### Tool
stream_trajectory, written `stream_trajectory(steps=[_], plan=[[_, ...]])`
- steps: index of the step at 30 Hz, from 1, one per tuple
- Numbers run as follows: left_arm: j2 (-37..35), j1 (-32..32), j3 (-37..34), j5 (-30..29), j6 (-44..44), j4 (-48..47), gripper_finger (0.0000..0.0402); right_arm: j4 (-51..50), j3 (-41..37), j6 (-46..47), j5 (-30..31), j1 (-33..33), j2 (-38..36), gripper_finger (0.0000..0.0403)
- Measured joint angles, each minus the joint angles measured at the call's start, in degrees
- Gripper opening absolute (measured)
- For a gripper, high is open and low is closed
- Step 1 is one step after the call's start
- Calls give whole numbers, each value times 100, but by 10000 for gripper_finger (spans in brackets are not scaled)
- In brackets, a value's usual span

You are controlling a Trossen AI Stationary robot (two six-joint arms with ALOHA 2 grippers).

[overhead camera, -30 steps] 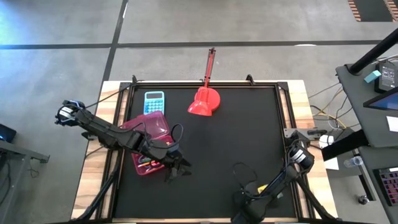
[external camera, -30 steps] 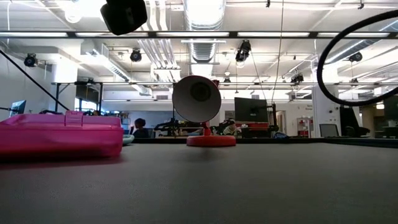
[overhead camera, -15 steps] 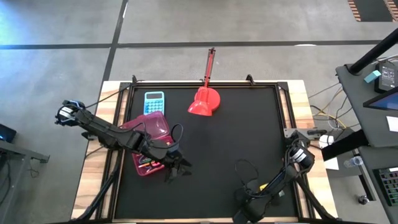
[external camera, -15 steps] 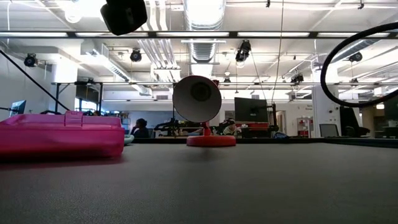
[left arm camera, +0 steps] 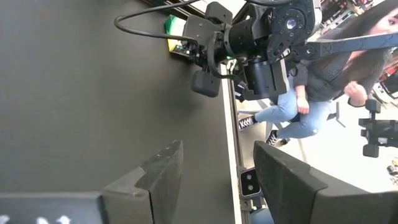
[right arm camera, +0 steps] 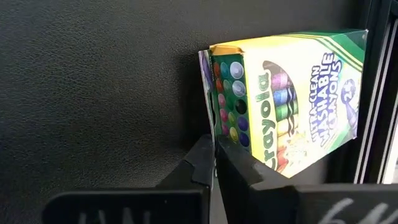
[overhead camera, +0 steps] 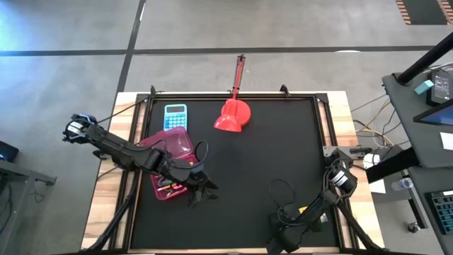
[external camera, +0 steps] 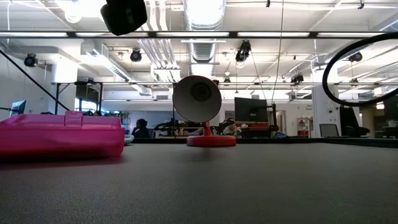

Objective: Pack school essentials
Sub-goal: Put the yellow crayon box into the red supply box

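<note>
On the black table mat [overhead camera: 262, 163], near its right front edge, the crayon box [right arm camera: 292, 99] lies flat, long axis towards that edge. The right gripper [right arm camera: 214, 167] is clenched on its flap; the left gripper [overhead camera: 200, 193] stands released beside the pink case [overhead camera: 170, 152].

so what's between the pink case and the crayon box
Nothing but bare black mat in the high view, apart from the left pincer hanging open beside the pink case. The crayon box sits under the right arm.

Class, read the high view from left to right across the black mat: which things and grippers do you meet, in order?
Blue calculator → left gripper, fingers open → red lamp → right gripper, fingers shut, at the crayon box. The pink case overlaps the calculator and left arm, so it is left out.
</note>
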Motion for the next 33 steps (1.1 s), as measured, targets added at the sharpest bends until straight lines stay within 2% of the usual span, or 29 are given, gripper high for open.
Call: stream_trajectory(steps=[9, 27, 33], plan=[[0, -1, 0, -2, 0, 0, 180, 123, 296, -489, 112, -2, -4, 8], [0, 0, 0, -4, -6, -2, 180, -81, 2459, -1282, 2097, 0, -17, 8], [0, -2, -51, -4, -4, 2, 180, -1069, 2592, -1260, 1945, 33, -21, 10]])
